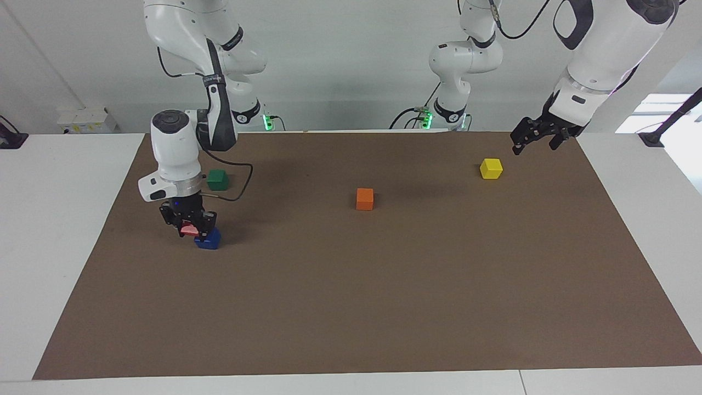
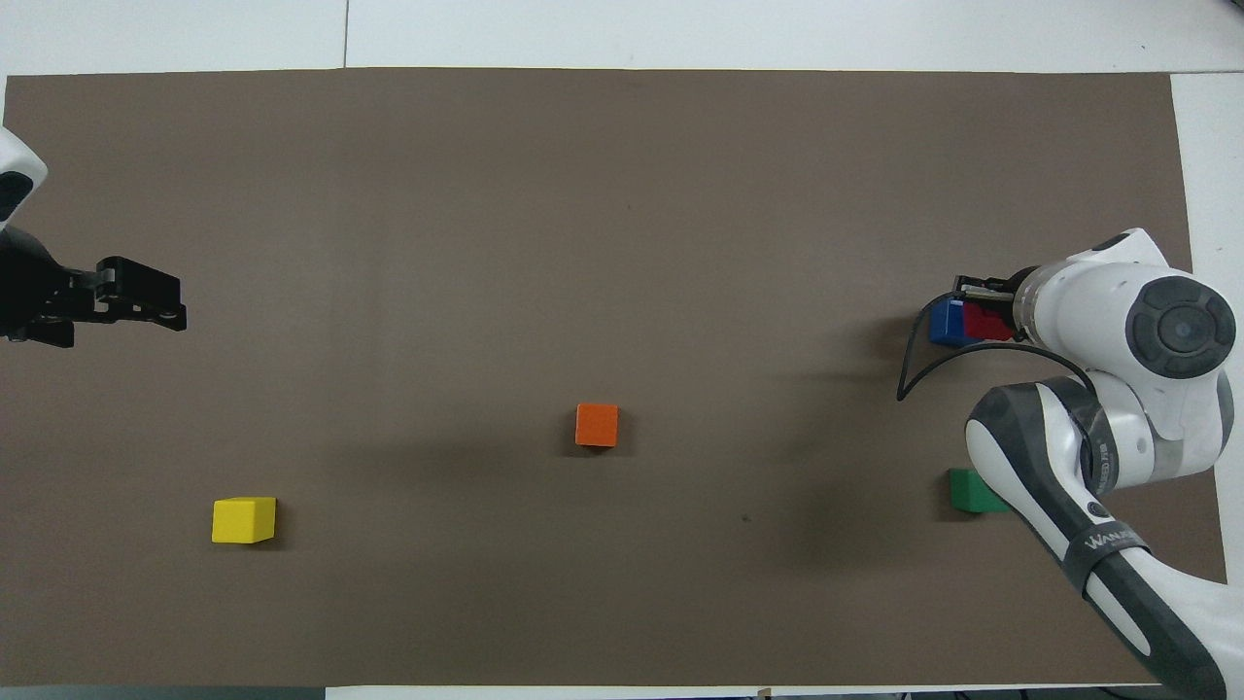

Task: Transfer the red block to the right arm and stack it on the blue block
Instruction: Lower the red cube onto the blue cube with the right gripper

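- Right gripper: at the left of the facing view, lowered over the blue block, its fingers closed on the red block; in the overhead view the same gripper appears at the right edge of the frame, partly hidden under the arm's white wrist.
- Red block: held between the right gripper's fingers, low over the blue block and offset from it rather than squarely above; whether the two cubes touch cannot be told. In the overhead view the red block shows just beside the blue block.
- Blue block: resting on the brown mat at the left of the facing view, lower in the frame than the green block.
- Left gripper: raised at the upper right of the facing view, fingers spread wide and holding nothing; this arm waits. It hangs above and to the right of the yellow block.
- Orange block: near the middle of the frame, well apart from all other cubes.
- Bench: white surface, carrying the mat.
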Controlling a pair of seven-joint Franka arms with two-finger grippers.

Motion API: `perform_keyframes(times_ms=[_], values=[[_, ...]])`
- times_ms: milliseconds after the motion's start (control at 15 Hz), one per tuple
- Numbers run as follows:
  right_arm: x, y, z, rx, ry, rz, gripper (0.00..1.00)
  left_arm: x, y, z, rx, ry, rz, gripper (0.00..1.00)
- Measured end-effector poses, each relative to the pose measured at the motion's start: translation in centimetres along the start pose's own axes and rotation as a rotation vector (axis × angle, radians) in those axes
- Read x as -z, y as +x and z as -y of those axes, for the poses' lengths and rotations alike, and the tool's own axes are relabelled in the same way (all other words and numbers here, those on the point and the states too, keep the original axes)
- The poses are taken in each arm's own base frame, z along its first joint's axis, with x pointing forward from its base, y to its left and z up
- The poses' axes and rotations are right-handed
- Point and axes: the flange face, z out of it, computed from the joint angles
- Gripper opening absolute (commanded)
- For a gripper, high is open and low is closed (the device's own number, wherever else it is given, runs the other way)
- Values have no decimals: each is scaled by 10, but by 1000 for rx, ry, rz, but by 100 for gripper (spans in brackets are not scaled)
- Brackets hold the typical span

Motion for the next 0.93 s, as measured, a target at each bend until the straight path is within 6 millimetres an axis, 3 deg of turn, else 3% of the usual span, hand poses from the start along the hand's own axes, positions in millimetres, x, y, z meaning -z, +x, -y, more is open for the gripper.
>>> perform_keyframes(times_ms=[931], values=[[-6,2,5,5,19,-25,0,0,0,0,0,0,0,100]])
